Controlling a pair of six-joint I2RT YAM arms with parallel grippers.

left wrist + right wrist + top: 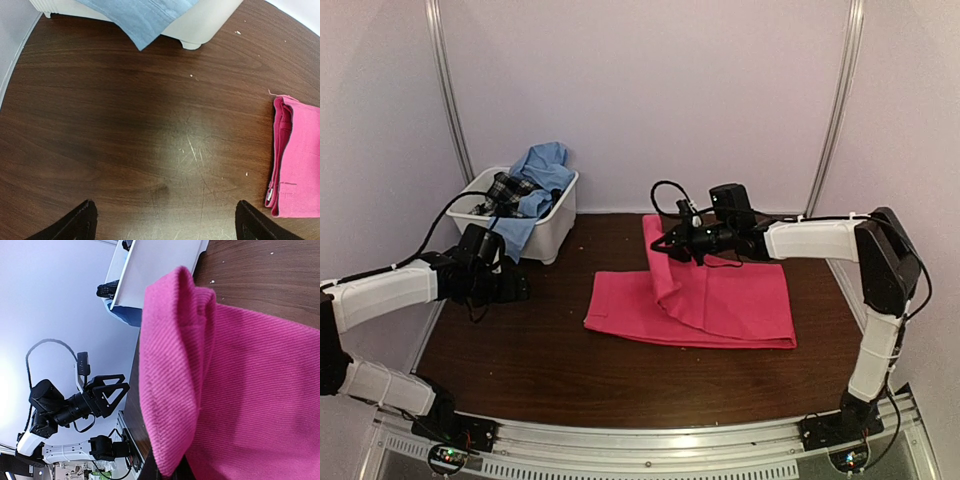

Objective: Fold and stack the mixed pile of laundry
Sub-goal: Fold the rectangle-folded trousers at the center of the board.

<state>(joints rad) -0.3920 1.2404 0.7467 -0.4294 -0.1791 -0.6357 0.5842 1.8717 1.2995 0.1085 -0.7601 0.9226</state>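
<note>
Carrying everything on the dark wooden counter (520, 350).

Showing the pink-red cloth (730, 300) on the right-centre part, partly folded and lying flat, with the long axis running left to right.

Keeping the rest of the pile in the white tub (558, 228) at the far left corner. Letting the light blue shirt (545, 165) hang over the near rim, with the plaid garment (508, 190) just beside it.

Pinching a fold of the pink-red cloth with the right pincer (672, 250), closed tight, near the far left end. Holding this fold raised above the flat part.

Keeping the left pincer (523, 287) spread fully wide and holding nothing, over bare counter between tub and cloth.

Judging the coming move as turning on this: the cloth lying to the right of the left pincer and well apart from it, so probably leaving the fold to the right arm.

Finding no brand, label or writing readable anywhere.
</note>
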